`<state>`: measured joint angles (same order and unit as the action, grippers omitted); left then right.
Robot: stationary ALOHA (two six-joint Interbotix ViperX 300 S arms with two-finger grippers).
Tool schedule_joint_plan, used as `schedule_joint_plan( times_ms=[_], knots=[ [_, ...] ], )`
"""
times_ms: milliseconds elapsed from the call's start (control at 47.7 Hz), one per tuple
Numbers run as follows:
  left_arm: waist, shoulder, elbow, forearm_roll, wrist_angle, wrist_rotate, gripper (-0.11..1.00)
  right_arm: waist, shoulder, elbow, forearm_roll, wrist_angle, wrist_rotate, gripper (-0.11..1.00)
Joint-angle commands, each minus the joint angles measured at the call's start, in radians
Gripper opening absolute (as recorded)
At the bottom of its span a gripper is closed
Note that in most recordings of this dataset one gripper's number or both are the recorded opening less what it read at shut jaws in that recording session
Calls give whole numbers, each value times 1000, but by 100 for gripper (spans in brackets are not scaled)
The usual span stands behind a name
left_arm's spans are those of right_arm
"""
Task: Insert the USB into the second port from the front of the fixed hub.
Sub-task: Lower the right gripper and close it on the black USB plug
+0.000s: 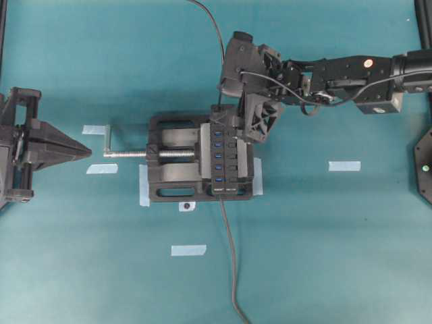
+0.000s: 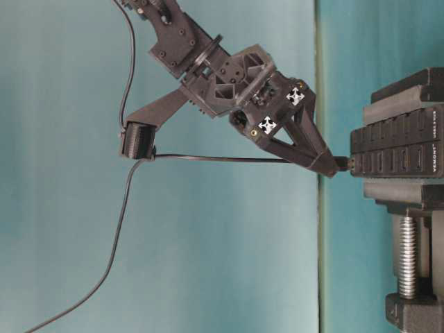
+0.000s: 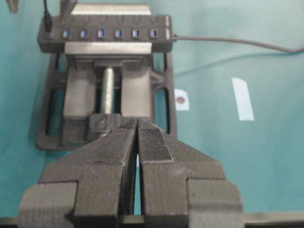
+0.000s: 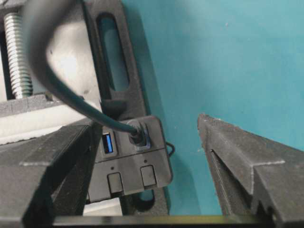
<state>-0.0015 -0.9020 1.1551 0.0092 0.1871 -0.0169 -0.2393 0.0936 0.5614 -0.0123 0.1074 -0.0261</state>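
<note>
A: How far along is the task judged to be?

B: The USB (image 4: 137, 135) is seen seated in the end slot of the fixed hub (image 1: 224, 158), at the far end from the hub's own lead (image 1: 231, 270). Whether that end slot is the port asked for cannot be told; it looks like the last one, not the second. The right gripper (image 4: 147, 166) is spread wide, released, straddling the plug with nothing grasped.

A: And the left gripper (image 3: 137, 137)?

B: Its fingers are pressed together on nothing, and it is parked well apart from the bench vise (image 1: 172, 158).

A: What room is left for moving?

B: Bare teal table (image 1: 324, 256) is open to the right of the hub. The vise body lies just beside the gripper's other finger, and the plug's cable (image 2: 208, 159) trails back under the wrist, so a withdrawal straight up and away is judged safest.
</note>
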Motion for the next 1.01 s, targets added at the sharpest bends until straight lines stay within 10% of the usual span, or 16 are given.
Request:
schedule_joint_plan(
  times_ms=[0,314,796,984],
  knots=[
    [2,5,-11,2,-8,-3,0,3,-11,-21,-2,-3,0,81],
    [2,3,-11,2,-8,-3,0,6,0,-25,-2,2,5,67],
    [2,0,-6,2,-8,-29,0,29,-2,-31,-2,2,5,12],
    [2,0,-8,2,-8,-29,0,31,-6,-31,0,2,6,10]
  ],
)
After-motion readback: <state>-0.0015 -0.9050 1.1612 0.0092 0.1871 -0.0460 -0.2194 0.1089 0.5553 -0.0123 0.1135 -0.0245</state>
